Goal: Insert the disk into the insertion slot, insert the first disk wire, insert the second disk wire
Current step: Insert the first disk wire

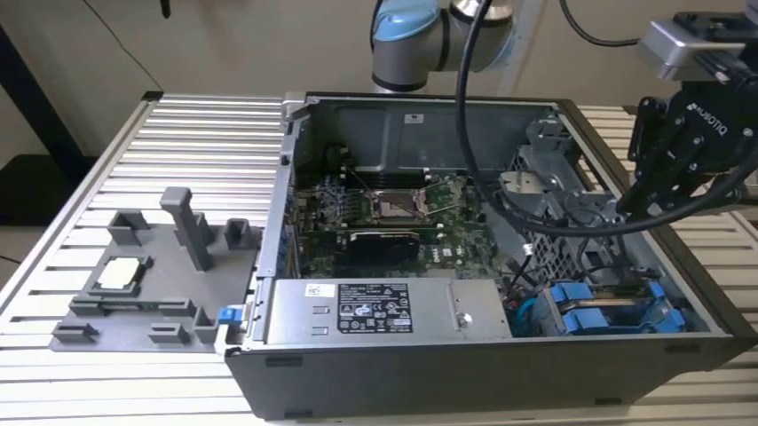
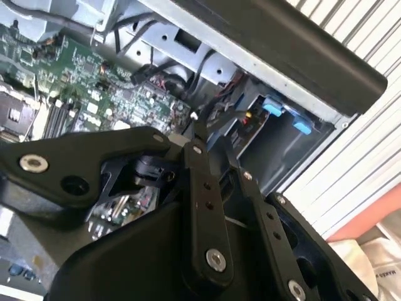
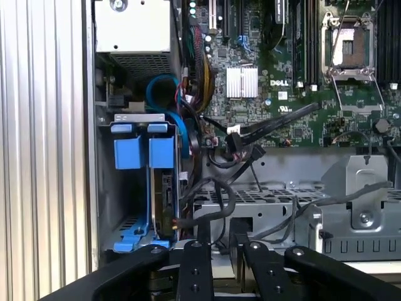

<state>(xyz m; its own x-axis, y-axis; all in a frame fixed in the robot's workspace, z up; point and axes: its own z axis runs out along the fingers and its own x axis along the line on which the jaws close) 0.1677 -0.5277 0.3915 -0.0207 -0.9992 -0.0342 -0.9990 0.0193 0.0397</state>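
Observation:
A bright blue carrier with the disk [image 1: 604, 312] sits down in the grey insertion slot [image 1: 649, 286] at the case's near corner on the exterior view's right. In the first wrist view the carrier [image 3: 139, 152] stands in the slot [image 3: 103, 188], and only a dark edge of the disk shows. One black cable runs into the disk's edge, and another black wire connector lies loose beside the slot, held by nothing. My gripper [image 1: 626, 206] hangs above the case's right side, over the metal cage and apart from the slot. In both wrist views its fingers [image 3: 203, 241] [image 2: 199, 163] are drawn close together with nothing between them.
A grey power supply box [image 1: 379, 311] with a sticker fills the case's near side. The green motherboard [image 1: 391, 213] lies behind it, and a perforated metal cage [image 3: 263, 197] with cables draped over it lies under the gripper. A grey fixture block [image 1: 154, 284] stands on the slatted table at the exterior view's left.

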